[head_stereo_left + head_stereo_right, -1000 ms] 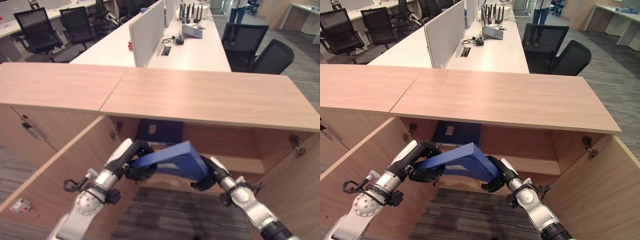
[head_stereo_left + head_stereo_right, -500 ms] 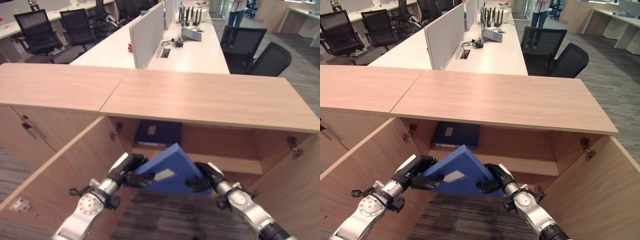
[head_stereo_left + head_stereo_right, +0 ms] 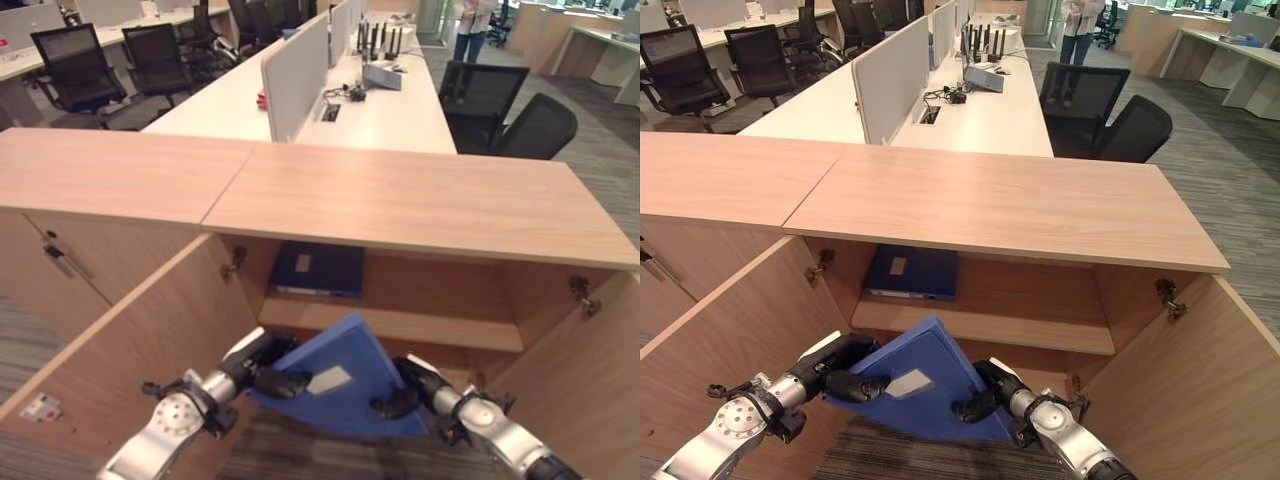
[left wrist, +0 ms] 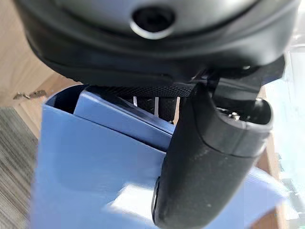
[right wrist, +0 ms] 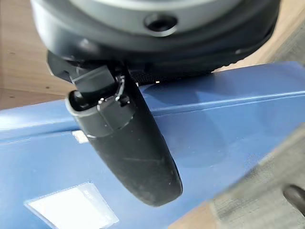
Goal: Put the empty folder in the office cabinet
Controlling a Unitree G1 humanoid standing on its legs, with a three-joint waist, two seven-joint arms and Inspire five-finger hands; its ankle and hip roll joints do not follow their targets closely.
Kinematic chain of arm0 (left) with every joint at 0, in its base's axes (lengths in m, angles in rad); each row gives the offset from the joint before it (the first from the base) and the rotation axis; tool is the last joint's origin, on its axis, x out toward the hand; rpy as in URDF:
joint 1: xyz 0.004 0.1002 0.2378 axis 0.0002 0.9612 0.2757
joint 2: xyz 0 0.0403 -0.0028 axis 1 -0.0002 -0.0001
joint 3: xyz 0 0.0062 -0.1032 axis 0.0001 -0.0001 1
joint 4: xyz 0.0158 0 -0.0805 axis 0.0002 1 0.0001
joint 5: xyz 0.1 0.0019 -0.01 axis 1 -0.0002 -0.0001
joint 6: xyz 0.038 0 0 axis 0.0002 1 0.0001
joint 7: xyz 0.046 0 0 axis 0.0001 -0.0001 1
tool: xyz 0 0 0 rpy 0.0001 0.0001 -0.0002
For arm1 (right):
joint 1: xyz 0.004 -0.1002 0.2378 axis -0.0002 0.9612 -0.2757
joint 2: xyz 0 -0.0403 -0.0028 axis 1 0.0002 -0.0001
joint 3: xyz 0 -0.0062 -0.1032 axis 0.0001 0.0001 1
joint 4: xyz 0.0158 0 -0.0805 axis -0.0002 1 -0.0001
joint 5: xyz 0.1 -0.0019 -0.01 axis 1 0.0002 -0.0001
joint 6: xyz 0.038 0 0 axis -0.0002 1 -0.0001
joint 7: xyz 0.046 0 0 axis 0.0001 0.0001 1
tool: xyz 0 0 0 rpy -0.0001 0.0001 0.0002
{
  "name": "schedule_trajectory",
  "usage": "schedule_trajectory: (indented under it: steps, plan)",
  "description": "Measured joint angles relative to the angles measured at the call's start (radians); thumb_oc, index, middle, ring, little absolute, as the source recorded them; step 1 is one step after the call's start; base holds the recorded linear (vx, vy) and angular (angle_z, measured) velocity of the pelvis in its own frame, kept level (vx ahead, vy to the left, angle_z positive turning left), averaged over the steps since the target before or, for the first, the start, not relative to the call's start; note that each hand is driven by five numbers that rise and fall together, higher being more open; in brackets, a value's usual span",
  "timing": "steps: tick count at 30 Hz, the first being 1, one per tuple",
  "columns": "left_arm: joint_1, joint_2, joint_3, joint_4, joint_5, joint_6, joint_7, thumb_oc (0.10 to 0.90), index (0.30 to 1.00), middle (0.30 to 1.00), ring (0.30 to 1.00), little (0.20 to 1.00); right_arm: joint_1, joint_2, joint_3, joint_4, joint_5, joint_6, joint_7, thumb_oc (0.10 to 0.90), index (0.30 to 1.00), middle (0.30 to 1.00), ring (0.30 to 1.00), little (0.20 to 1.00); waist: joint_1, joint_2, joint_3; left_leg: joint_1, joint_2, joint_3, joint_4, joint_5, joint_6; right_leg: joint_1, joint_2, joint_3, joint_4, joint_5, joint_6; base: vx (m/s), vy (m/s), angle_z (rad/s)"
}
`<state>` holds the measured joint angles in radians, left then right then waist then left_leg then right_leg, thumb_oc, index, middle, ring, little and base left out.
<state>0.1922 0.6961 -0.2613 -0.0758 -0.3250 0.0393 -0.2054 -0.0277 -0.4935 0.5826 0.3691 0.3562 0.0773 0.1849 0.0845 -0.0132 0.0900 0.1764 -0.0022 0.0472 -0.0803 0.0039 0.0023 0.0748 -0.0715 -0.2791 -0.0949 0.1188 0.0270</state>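
A blue folder [image 3: 338, 385] with a white label is held tilted in front of the open wooden cabinet [image 3: 420, 215], below its inner shelf [image 3: 400, 325]. My left hand [image 3: 262, 367] is shut on the folder's left edge, its thumb [image 4: 200, 157] lying across the blue cover [image 4: 81, 176]. On the folder's right edge my right hand [image 3: 408, 390] is shut, with its thumb [image 5: 131, 152] pressed on the cover [image 5: 228, 129]. One corner of the folder points up toward the shelf.
A second dark blue folder [image 3: 318, 269] lies flat on the inner shelf at the left. The cabinet doors [image 3: 120, 345] stand open on both sides. Behind the cabinet are white desks [image 3: 375, 100], black office chairs [image 3: 500, 100] and a person [image 3: 470, 20] far off.
Both hands have lowered the folder and moved it nearer the cabinet's lower compartment. It has tipped from a flat sloping hold to one with a corner up. The camera shifted slightly.
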Motion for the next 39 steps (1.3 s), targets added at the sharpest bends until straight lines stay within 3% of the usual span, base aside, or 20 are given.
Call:
schedule_trajectory:
  steps: [4, 9, 12, 14, 19, 23, 26, 28, 30, 31, 39]
  plan:
    - [0.059, -0.102, 0.070, -0.004, -0.025, -0.043, -0.001, 0.800, 0.900, 0.900, 0.900, 0.900, 0.094, 0.045, -0.025, 0.028, -0.003, 0.011, 0.013, 0.400, 0.300, 0.300, 0.300, 0.300, -0.003, 0.001, -0.001, -0.001, 0.000, -0.001, 0.000, -0.001, 0.000, 0.000, 0.000, -0.002, 0.000, -0.005, 0.006, 0.00, 0.001, 0.00]
    - [0.152, -0.225, 0.137, 0.041, -0.026, -0.045, 0.019, 0.800, 0.900, 0.900, 0.900, 0.900, 0.165, 0.076, -0.110, 0.027, -0.081, 0.010, 0.016, 0.400, 0.300, 0.300, 0.300, 0.300, -0.004, 0.004, -0.004, -0.007, 0.001, -0.002, -0.004, -0.011, -0.004, -0.002, 0.000, -0.003, 0.000, -0.005, 0.007, 0.00, -0.004, 0.00]
    - [0.217, -0.353, 0.233, 0.149, -0.025, -0.056, 0.042, 0.800, 0.900, 0.900, 0.900, 0.900, 0.212, 0.097, -0.234, 0.032, -0.121, 0.010, -0.005, 0.400, 0.300, 0.300, 0.300, 0.300, -0.001, 0.009, -0.013, -0.018, 0.000, -0.005, -0.004, -0.013, -0.004, -0.009, -0.002, -0.005, 0.000, -0.006, 0.007, -0.01, -0.011, 0.03]
    - [0.241, -0.387, 0.291, 0.276, -0.022, -0.035, 0.069, 0.800, 0.900, 0.900, 0.900, 0.900, 0.224, 0.099, -0.321, 0.056, -0.130, 0.011, -0.043, 0.400, 0.300, 0.300, 0.300, 0.300, -0.001, 0.008, -0.016, -0.023, 0.000, -0.008, -0.001, -0.008, 0.004, -0.015, -0.001, -0.007, 0.000, -0.007, 0.008, 0.00, -0.006, 0.02]
    - [0.255, -0.426, 0.325, 0.496, -0.024, -0.001, 0.120, 0.800, 0.900, 0.900, 0.900, 0.900, 0.213, 0.125, -0.451, 0.166, -0.095, 0.014, -0.124, 0.400, 0.300, 0.300, 0.300, 0.300, 0.002, 0.000, -0.019, -0.030, 0.000, -0.027, 0.000, 0.000, 0.006, -0.017, -0.004, -0.029, 0.000, -0.012, 0.011, -0.01, -0.003, 0.13]
    - [0.227, -0.448, 0.314, 0.696, -0.057, 0.037, 0.138, 0.800, 0.900, 0.900, 0.900, 0.900, 0.173, 0.193, -0.488, 0.265, 0.040, 0.016, -0.173, 0.400, 0.300, 0.300, 0.300, 0.300, 0.000, 0.000, -0.019, -0.034, 0.000, -0.028, 0.000, 0.000, 0.006, -0.017, -0.004, -0.031, 0.000, -0.013, 0.012, 0.00, 0.002, 0.01]
    - [0.172, -0.492, 0.317, 0.922, -0.135, 0.042, 0.172, 0.800, 0.900, 0.900, 0.900, 0.900, 0.121, 0.283, -0.521, 0.359, 0.250, 0.012, -0.235, 0.400, 0.300, 0.300, 0.300, 0.300, 0.001, 0.011, -0.015, -0.034, 0.000, -0.027, 0.000, -0.003, 0.006, -0.016, -0.005, -0.030, 0.000, -0.012, 0.011, 0.00, 0.000, 0.00]
    - [0.147, -0.511, 0.321, 0.971, -0.173, 0.046, 0.188, 0.800, 0.900, 0.900, 0.900, 0.900, 0.109, 0.323, -0.525, 0.359, 0.367, 0.002, -0.252, 0.400, 0.300, 0.300, 0.300, 0.300, 0.003, 0.018, -0.013, -0.035, 0.000, -0.028, -0.001, -0.002, 0.005, -0.017, -0.004, -0.031, 0.000, -0.011, 0.010, 0.00, 0.000, 0.00]
    - [0.068, -0.530, 0.337, 1.181, -0.183, 0.005, 0.192, 0.800, 0.900, 0.900, 0.900, 0.900, 0.081, 0.359, -0.540, 0.390, 0.493, -0.034, -0.261, 0.400, 0.300, 0.300, 0.300, 0.300, 0.003, 0.029, -0.019, -0.033, 0.001, -0.028, -0.001, -0.004, 0.001, -0.015, -0.004, -0.030, 0.000, -0.010, 0.009, 0.00, 0.000, 0.00]
    - [0.035, -0.533, 0.345, 1.258, -0.183, 0.032, 0.216, 0.800, 0.900, 0.900, 0.900, 0.900, 0.056, 0.386, -0.540, 0.394, 0.581, -0.067, -0.272, 0.400, 0.300, 0.300, 0.300, 0.300, -0.001, 0.035, -0.022, -0.034, 0.001, -0.027, -0.001, -0.005, -0.001, -0.017, -0.003, -0.029, 0.000, -0.010, 0.008, 0.04, -0.001, -0.04]
    - [0.034, -0.543, 0.379, 1.390, -0.158, 0.041, 0.239, 0.800, 0.900, 0.900, 0.900, 0.900, -0.066, 0.409, -0.591, 0.392, 0.903, -0.223, -0.310, 0.400, 0.300, 0.300, 0.300, 0.300, 0.004, 0.030, -0.024, -0.032, 0.002, -0.026, 0.000, -0.003, 0.004, -0.015, -0.001, -0.028, 0.000, -0.011, 0.006, 0.01, 0.000, 0.00]
